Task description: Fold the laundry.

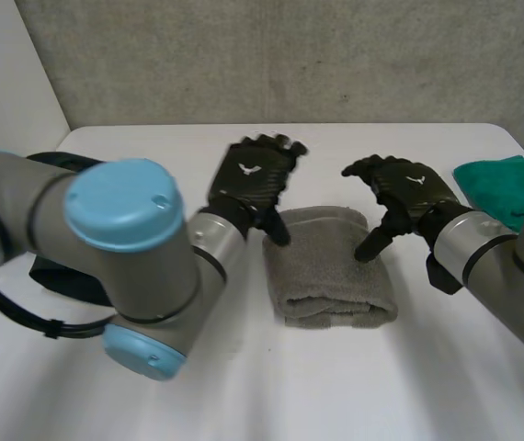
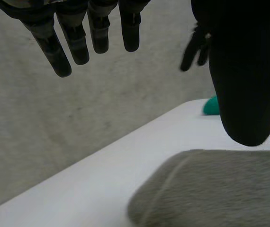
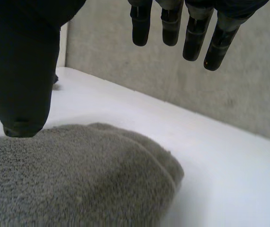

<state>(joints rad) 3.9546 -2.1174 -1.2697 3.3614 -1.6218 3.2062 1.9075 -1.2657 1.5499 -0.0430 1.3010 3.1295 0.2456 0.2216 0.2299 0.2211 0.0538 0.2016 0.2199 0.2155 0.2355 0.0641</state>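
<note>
A grey towel (image 1: 331, 268) lies folded into a thick rectangle on the white table (image 1: 244, 386), in the middle. My left hand (image 1: 253, 179) hovers over the towel's far left corner, open, thumb pointing down toward the cloth. My right hand (image 1: 400, 191) hovers over the far right corner, also open, thumb hanging just above the towel. In the left wrist view the straight fingers (image 2: 73, 42) and thumb (image 2: 248, 71) stand clear above the towel (image 2: 211, 189). In the right wrist view the fingers (image 3: 192, 33) and thumb (image 3: 21, 80) are spread above the towel (image 3: 78, 179), holding nothing.
A teal cloth (image 1: 496, 188) lies at the table's right edge, beside my right forearm. A dark cloth (image 1: 60, 266) lies at the left, partly behind my left arm. A concrete wall stands behind the table's far edge.
</note>
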